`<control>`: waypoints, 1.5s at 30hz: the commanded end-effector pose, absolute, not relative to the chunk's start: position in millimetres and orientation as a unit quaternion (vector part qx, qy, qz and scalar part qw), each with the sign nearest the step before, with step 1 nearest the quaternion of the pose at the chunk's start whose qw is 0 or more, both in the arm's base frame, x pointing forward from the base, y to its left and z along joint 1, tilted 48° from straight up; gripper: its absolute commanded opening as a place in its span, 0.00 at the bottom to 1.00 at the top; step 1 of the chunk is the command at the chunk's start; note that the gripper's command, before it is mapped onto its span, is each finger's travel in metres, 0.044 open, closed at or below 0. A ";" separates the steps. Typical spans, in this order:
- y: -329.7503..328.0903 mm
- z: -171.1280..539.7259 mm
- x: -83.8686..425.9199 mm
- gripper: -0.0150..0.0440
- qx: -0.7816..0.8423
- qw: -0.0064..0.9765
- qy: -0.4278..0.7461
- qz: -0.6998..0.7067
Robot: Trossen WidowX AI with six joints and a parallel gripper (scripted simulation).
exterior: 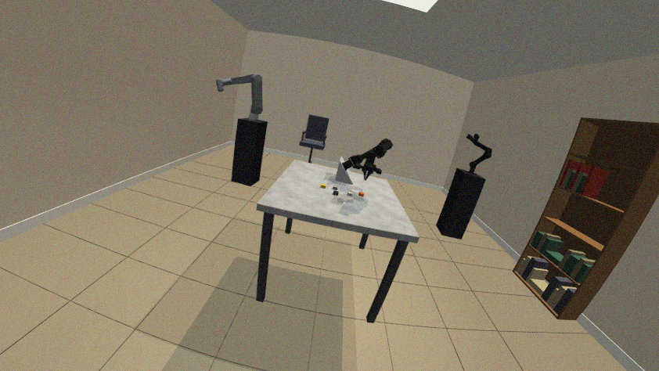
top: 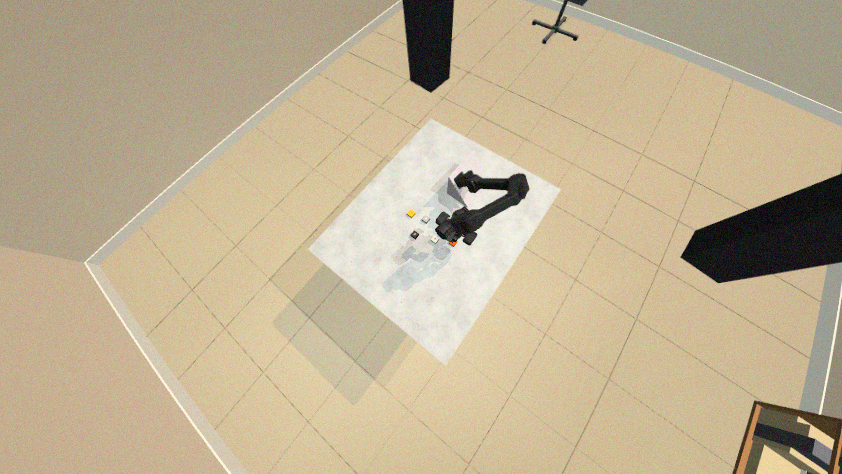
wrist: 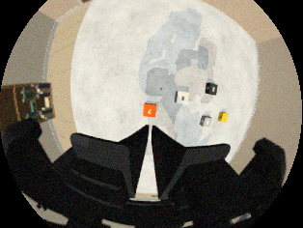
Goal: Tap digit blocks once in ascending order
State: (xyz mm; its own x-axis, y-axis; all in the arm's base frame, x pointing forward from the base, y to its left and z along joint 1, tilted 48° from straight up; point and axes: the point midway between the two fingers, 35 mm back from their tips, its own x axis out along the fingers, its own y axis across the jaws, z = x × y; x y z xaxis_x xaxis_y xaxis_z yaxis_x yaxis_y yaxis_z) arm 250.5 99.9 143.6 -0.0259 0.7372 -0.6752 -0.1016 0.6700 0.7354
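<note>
Closed gripper point(top: 451, 240) point(exterior: 365, 178) point(wrist: 151, 128) above tabletop, near orange block point(top: 453, 243) point(exterior: 361, 193) point(wrist: 150, 110).
Fingertips together, nothing held. Orange block at one end of group; next, white block point(top: 434, 239) point(exterior: 349, 193) point(wrist: 181, 98); beyond, black point(top: 414, 234) point(exterior: 335, 192) point(wrist: 211, 88), grey point(top: 425, 219) point(exterior: 334, 188) point(wrist: 206, 121) and yellow point(top: 410, 213) point(exterior: 323, 186) point(wrist: 223, 117) blocks.
</note>
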 end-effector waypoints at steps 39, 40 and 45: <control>116.7 25.2 308.7 0.29 0.246 0.650 0.640 0.328; 117.9 24.2 308.7 0.29 0.246 0.650 0.640 0.328; 123.6 19.3 308.1 0.29 0.246 0.650 0.640 0.328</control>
State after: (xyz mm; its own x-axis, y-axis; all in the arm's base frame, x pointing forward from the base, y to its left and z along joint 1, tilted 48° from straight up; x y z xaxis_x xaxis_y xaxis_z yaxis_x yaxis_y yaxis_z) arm 311.2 119.5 23.2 -0.0264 0.7384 -0.6738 -0.1207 0.6667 0.7354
